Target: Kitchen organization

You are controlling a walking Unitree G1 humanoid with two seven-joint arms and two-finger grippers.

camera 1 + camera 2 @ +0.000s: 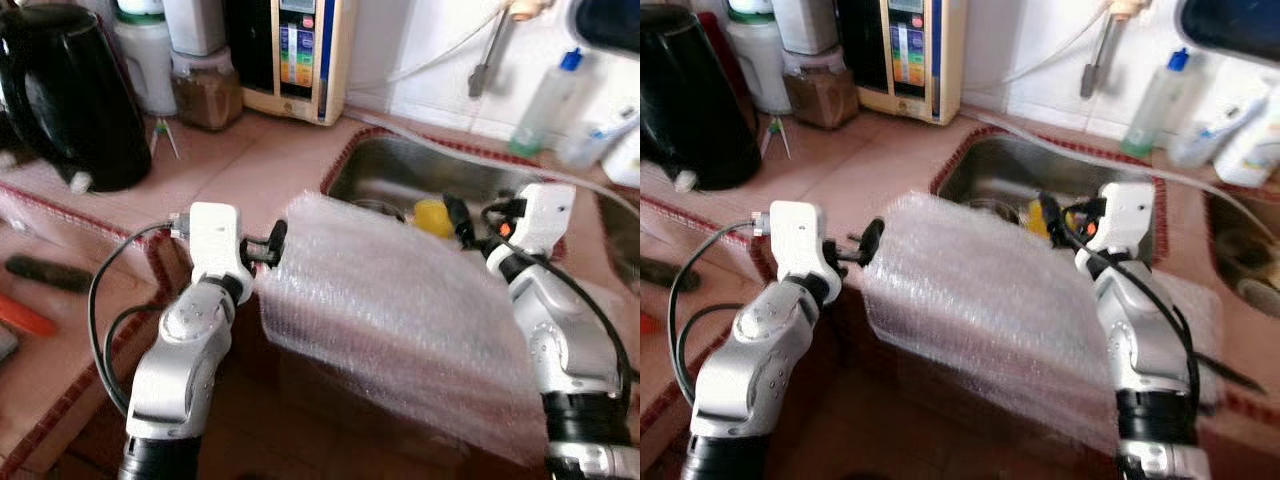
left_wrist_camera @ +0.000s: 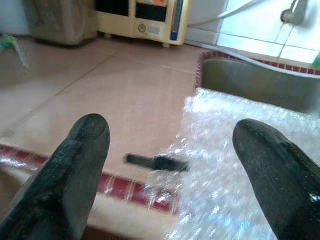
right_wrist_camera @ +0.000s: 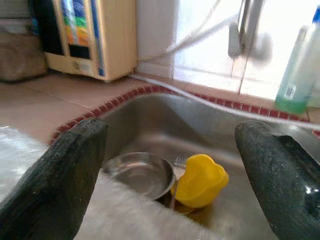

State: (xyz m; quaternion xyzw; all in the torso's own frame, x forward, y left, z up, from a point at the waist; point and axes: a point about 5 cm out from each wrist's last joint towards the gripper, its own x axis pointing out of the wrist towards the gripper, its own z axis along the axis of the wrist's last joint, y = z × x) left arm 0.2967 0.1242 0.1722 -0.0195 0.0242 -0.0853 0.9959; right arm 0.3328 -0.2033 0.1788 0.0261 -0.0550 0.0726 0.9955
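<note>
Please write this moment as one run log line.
left gripper: open, at bubble wrap left edge | right gripper: open, over sink | in sink: yellow cup, steel bowl

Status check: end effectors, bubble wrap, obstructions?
Both end effectors open: left, right. Bubble wrap draped over sink edge, ungripped. Nothing blocking.

I get bright daylight off the white tiled wall (image 3: 210, 55) behind the sink (image 1: 400, 170), washing out the far edge. The bubble wrap (image 1: 400, 300) glares and sparkles. Both head views are soft and smeared; my wrist views blur the scene behind the near fingers (image 2: 75, 165).
</note>
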